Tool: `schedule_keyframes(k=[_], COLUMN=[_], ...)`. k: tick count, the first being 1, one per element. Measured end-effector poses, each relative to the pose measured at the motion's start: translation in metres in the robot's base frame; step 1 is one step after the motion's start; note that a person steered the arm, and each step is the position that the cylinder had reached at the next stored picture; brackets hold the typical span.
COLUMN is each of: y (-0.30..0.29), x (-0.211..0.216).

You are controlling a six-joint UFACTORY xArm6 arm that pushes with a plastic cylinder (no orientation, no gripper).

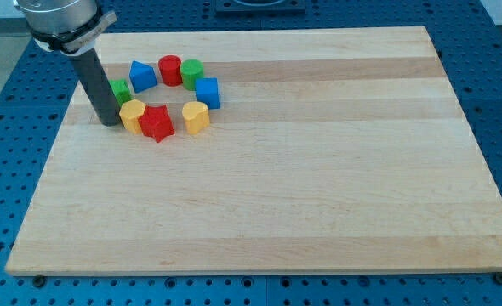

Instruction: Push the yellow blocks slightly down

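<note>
There is no pincer, only my tip (110,124) on the bench (302,195), holding nothing, just left of the yellow hexagon block (132,114). Right of the red star block (156,123) sits the yellow heart-shaped block (196,117).

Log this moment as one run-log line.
my tip: left of yellow block | second yellow block: right of red star | push: pending

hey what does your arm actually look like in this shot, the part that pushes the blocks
It ends in a straight, dark, matte cylindrical rod, plain and unmarked, down to my tip. Above it sits a wider silver-grey metal collar with a dark band at the view's top edge. No cables show.
</note>
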State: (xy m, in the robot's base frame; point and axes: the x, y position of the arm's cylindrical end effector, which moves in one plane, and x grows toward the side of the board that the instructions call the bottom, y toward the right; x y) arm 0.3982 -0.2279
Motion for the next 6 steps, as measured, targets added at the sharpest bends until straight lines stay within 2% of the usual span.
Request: schedule_keyframes(k=[1,2,3,4,5,6], y=[-0.017,-0.014,0.052,0.147,0.247,0.340], x=[0.015,0.052,0.082,0.093,0.069,0.005])
